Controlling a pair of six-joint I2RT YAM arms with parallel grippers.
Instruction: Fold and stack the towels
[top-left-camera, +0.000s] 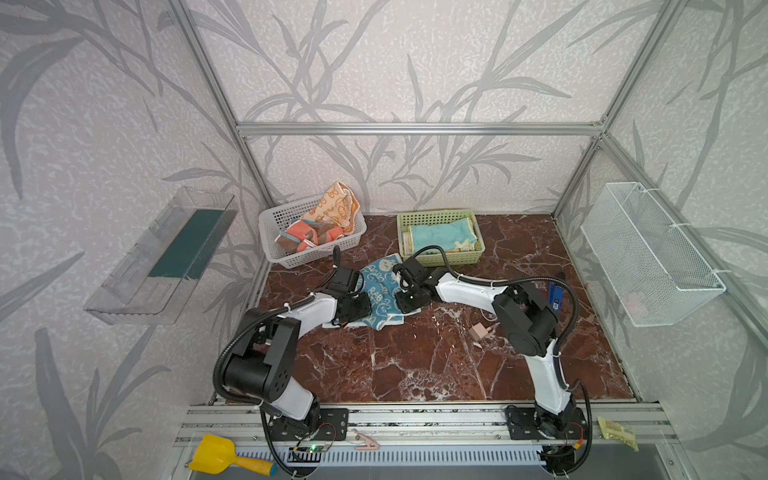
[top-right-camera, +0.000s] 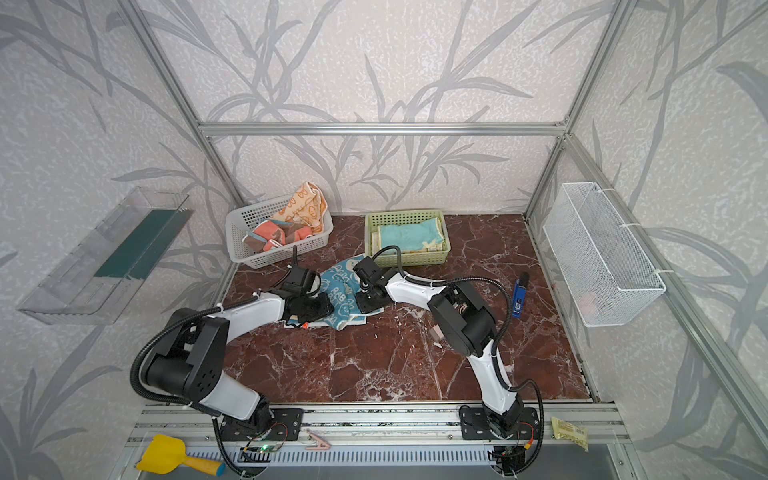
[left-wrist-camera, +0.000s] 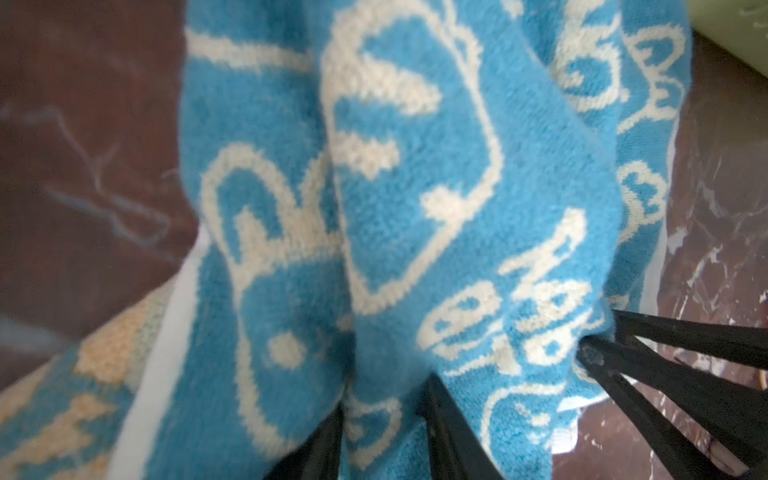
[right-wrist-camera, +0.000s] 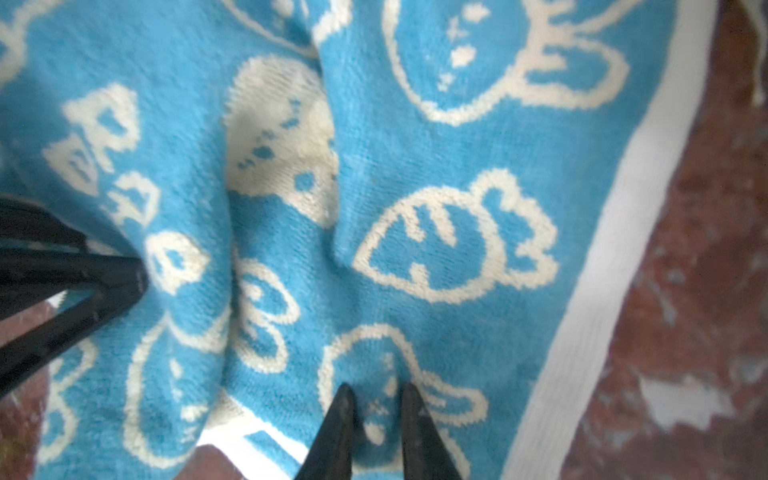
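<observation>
Marbled red-brown tabletop (top-left-camera: 415, 365): left gripper (left-wrist-camera: 384, 395) and right gripper (right-wrist-camera: 377, 388), jaws part open, are each at a raised fold of the blue bunny towel (top-left-camera: 380, 291), rumpled mid-table near the white basket (top-left-camera: 270, 220) and green basket (top-left-camera: 465, 257).

The left gripper (left-wrist-camera: 386, 415) and right gripper (right-wrist-camera: 376, 395) are cut off by the edges of their wrist views, with only the finger ends showing. In both top views those ends are hidden beneath the grippers' own bodies, which also cover the left and right edges of the blue towel (top-left-camera: 380, 291). In the green basket (top-left-camera: 465, 258), far right of it, the lower towels (top-left-camera: 406, 241) show only their edges. A small pink thing (top-left-camera: 478, 331) on the table (top-left-camera: 415, 365) is too small to tell.
</observation>
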